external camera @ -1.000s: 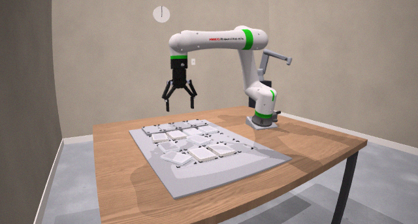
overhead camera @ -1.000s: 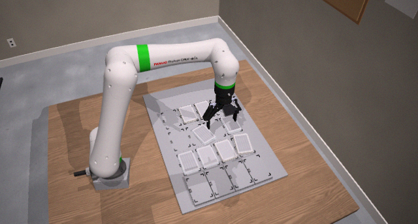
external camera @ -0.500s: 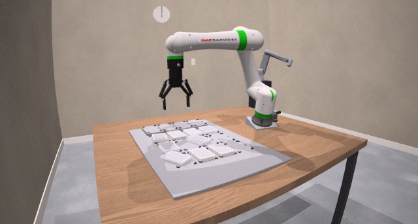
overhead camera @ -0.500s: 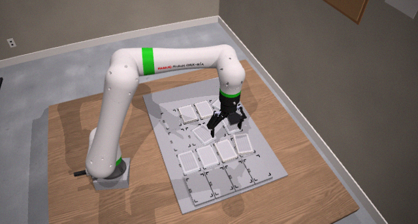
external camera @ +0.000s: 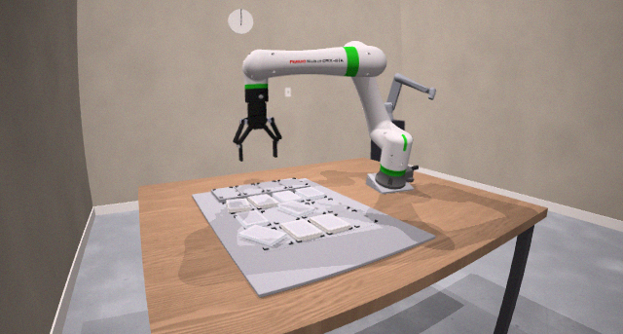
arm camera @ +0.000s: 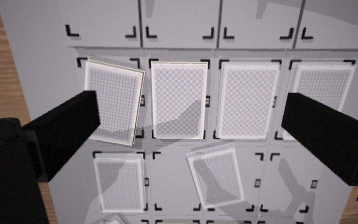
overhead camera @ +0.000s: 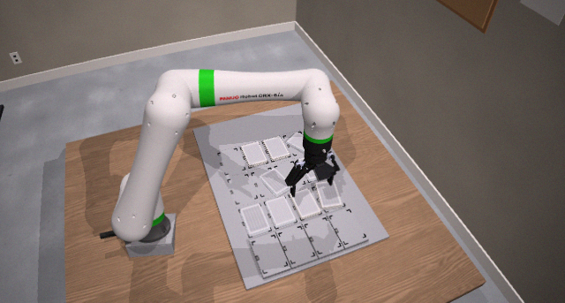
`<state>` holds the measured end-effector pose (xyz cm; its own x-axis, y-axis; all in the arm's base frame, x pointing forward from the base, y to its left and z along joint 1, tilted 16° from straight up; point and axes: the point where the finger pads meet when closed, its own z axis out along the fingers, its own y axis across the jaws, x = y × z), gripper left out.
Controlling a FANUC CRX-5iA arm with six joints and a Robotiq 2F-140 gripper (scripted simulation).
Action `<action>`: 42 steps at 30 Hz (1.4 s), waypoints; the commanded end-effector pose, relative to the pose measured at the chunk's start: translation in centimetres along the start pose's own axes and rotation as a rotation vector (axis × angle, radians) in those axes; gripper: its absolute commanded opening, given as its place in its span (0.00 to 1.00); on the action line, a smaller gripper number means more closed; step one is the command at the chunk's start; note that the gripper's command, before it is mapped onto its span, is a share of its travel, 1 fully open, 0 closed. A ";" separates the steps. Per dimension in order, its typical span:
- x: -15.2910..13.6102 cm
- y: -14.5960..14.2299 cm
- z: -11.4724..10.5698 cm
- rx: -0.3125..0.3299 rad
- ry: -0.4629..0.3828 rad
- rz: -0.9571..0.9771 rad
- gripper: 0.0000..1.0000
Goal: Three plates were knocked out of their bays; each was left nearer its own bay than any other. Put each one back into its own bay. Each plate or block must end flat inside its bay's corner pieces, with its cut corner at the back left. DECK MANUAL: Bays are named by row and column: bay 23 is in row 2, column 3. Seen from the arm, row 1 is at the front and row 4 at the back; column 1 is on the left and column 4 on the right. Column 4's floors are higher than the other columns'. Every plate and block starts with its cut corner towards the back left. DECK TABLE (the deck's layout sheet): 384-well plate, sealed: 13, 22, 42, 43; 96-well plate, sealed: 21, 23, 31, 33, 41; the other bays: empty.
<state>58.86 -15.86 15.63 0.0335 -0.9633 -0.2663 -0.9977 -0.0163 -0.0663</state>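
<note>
Although most of the sealed plates sat squarely in their bays, none of the three knocked-out ones was home. The 384-well plate of bay 43 (overhead camera: 329, 194) (external camera: 238, 205) (arm camera: 114, 102) lay turned, its edge across the corner pieces on the row 3 side. The 384-well plate of bay 22 (overhead camera: 274, 181) (external camera: 296, 208) (arm camera: 215, 175) was askew between corner pieces in column 2, and the 96-well plate of bay 41 (overhead camera: 297, 142) (external camera: 263, 236) (arm camera: 113, 220) was twisted at the back left. All three returns were left to do.

The gripper (overhead camera: 312, 187) (external camera: 258, 157) (arm camera: 191, 108) hung above the deck (overhead camera: 207, 140) (external camera: 273, 280) (arm camera: 35, 30), fingers spread wide and nothing between them. The plate of bay 43 was probably next, judging by the approach. Its close neighbour, the 96-well plate in bay 33 (overhead camera: 305, 204) (external camera: 263, 201) (arm camera: 179, 100), looked straight and could be nudged by a descending finger. The raised column 4 floors (overhead camera: 269, 254) (external camera: 226, 194) (arm camera: 180, 15) stood just beyond, another edge to avoid. Cut corners were too faint to check.
</note>
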 end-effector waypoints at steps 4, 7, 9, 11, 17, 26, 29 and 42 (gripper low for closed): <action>1.4 -0.1 -0.1 0.002 0.001 0.000 1.00; 1.4 -0.1 -0.1 0.002 0.001 0.000 1.00; 1.4 -0.1 -0.1 0.002 0.001 0.000 1.00; 1.4 -0.1 -0.1 0.002 0.001 0.000 1.00; 1.4 -0.1 -0.1 0.002 0.001 0.000 1.00; 1.4 -0.1 -0.1 0.002 0.001 0.000 1.00; 1.4 -0.1 -0.1 0.002 0.001 0.000 1.00; 1.4 -0.1 -0.1 0.002 0.001 0.000 1.00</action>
<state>58.93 -17.17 15.27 0.0337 -0.9632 -0.2666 -0.9977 -0.0166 -0.0661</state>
